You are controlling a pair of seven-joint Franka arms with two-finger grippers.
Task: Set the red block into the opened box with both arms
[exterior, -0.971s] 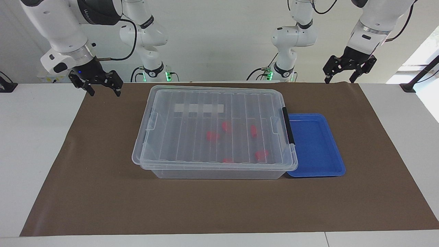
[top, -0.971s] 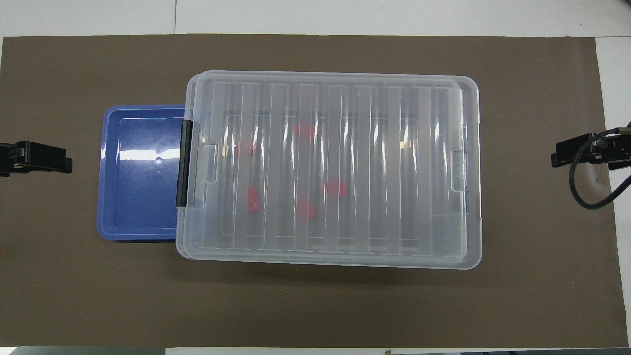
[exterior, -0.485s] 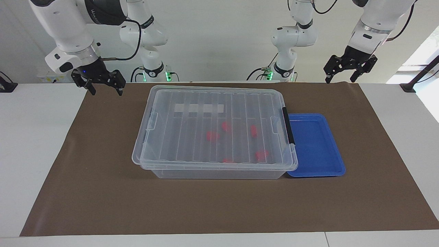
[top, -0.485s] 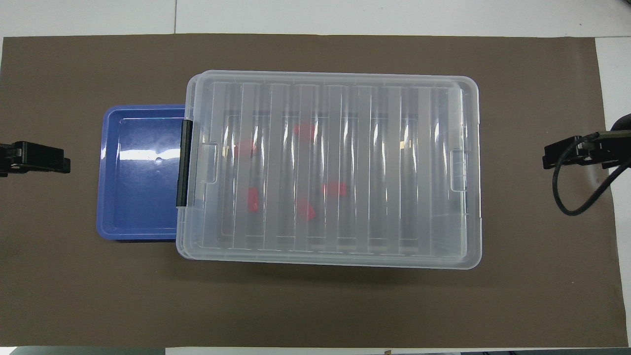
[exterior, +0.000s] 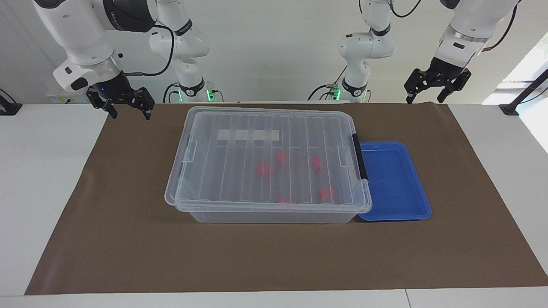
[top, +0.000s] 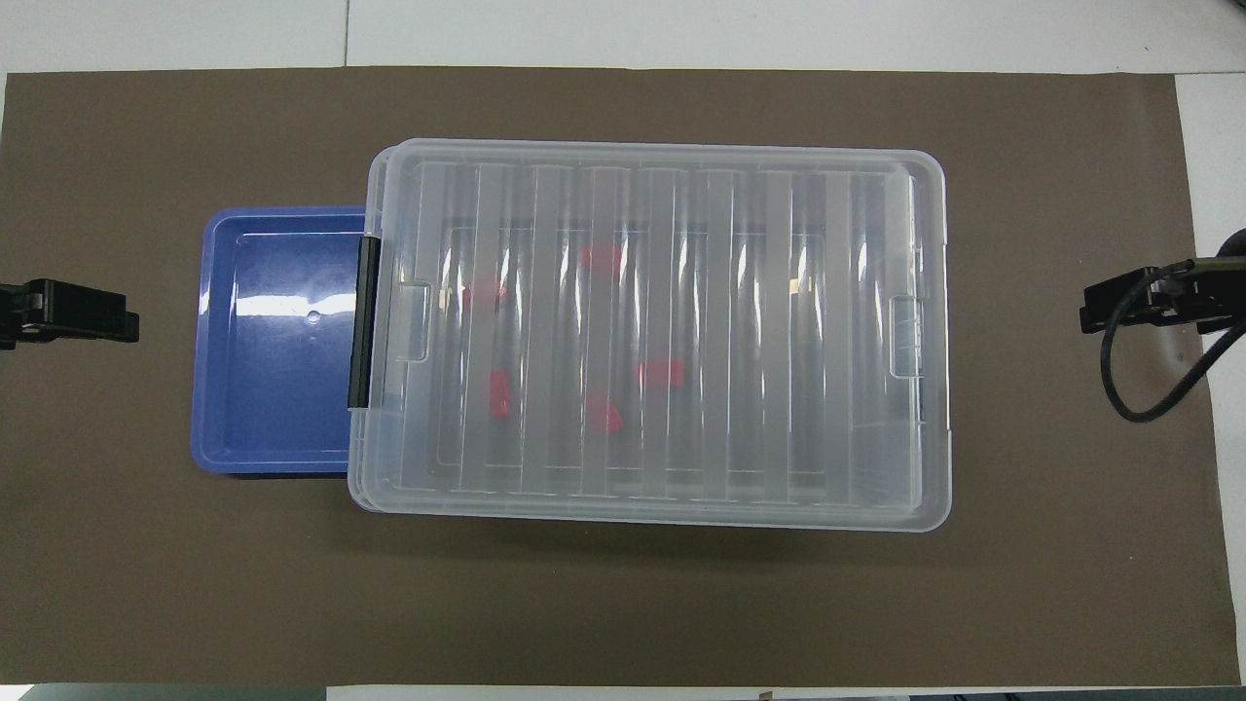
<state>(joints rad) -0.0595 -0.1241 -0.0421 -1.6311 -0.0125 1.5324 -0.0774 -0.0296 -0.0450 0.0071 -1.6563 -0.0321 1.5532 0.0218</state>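
**A:** The right gripper (exterior: 126, 108) is about where it was 1 second ago: it hangs above the corner of the brown mat at the right arm's end of the table (exterior: 51, 179). Everything on the mat matches the earlier pictures.

**B:** And the left gripper (exterior: 428, 95)?

**A:** It waits in the air over the mat's edge at the left arm's end, where it was. Both grippers stand wide open and hold nothing.

**B:** Where is the red block?

**A:** I count 5 lookalike red pieces, all inside the clear box (exterior: 274, 216) and seen through its ribbed lid (exterior: 239, 171). One red block (exterior: 266, 170) lies near the middle of the box floor. None sits outside the box, and the blue tray (exterior: 421, 205) touching the latch end of the box has nothing in it.

**B:** So the box is not open?

**A:** The lid lies flat on top, with the black latch bar (exterior: 360, 156) at the end toward the left arm.

**B:** How would these things handle?

**A:** I judge the block light, stiff and smooth, so a pinch across its boxy body, not the narrow stub, seems safest. The lid looks thin, springy and slippery; taking hold at the 2 short ends, one gripper at each, should keep it from twisting.
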